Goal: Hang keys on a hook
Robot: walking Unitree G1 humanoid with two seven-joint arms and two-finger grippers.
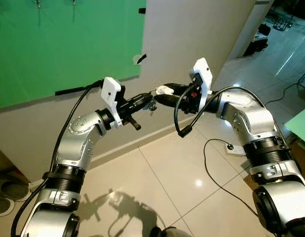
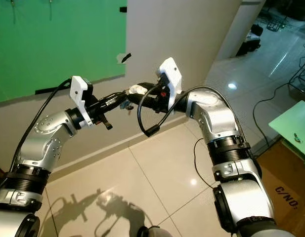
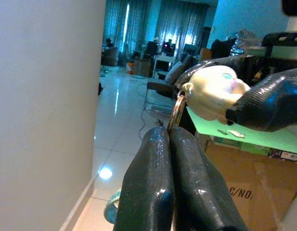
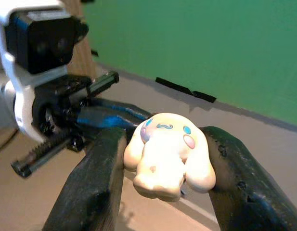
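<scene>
My right gripper (image 4: 162,163) sits at centre frame in the head views, its two black fingers closed on a cream cartoon-dog charm (image 4: 167,154), which fills the gap between them. My left gripper (image 3: 174,144) meets it tip to tip: its fingers are pressed together on the key ring (image 3: 177,109) that hangs from the charm. The keys (image 1: 151,105) dangle just below where the two grippers meet, small and hard to make out.

Both silver arms reach forward and inward over a pale tiled floor (image 1: 157,182). Behind them stands a beige wall (image 1: 192,39) with a green panel (image 1: 63,44) in the upper left of the frame. Hooks (image 1: 38,4) line the panel's top edge, well above and to the left of the grippers.

I judge this a handover between grippers. To do it well, I should confirm one grip is firm before opening the other, leave the ring free and facing outward, then raise it towards a hook slowly so the keys do not swing.
</scene>
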